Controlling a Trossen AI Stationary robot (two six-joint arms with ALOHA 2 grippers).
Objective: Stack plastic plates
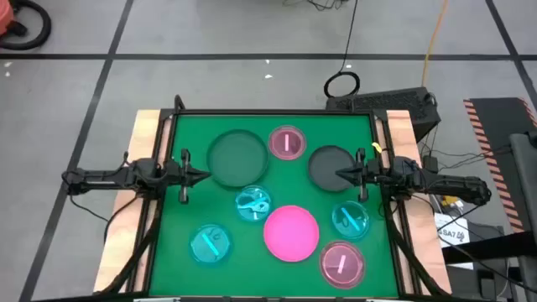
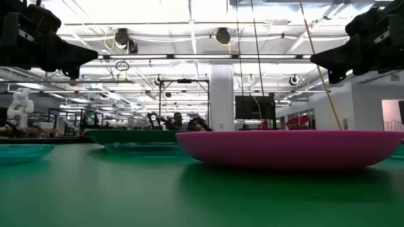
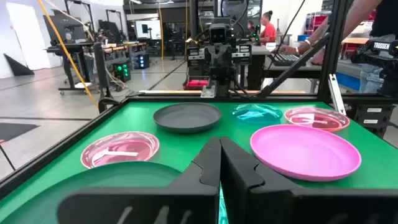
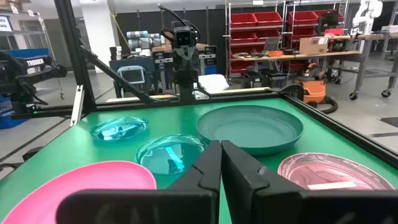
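Eight plates lie flat on the green mat. In the high view there is a larger dark green plate (image 1: 237, 158), a smaller dark grey plate (image 1: 330, 166), an opaque pink plate (image 1: 291, 232), two translucent pink plates (image 1: 286, 143) (image 1: 342, 262) and three cyan plates (image 1: 252, 204) (image 1: 351, 220) (image 1: 210, 244). My left gripper (image 1: 205, 175) is shut and hovers at the larger green plate's left rim. My right gripper (image 1: 340, 175) is shut and hovers over the smaller grey plate. The shut fingers show in the left wrist view (image 3: 219, 163) and the right wrist view (image 4: 221, 165).
A black frame (image 1: 273, 112) runs round the mat, with wooden table edges (image 1: 147, 134) outside it. Bare mat (image 1: 180, 214) lies between the plates on the left. The opaque pink plate (image 2: 290, 148) fills the low view's front. People stand at benches beyond the table (image 3: 267, 28).
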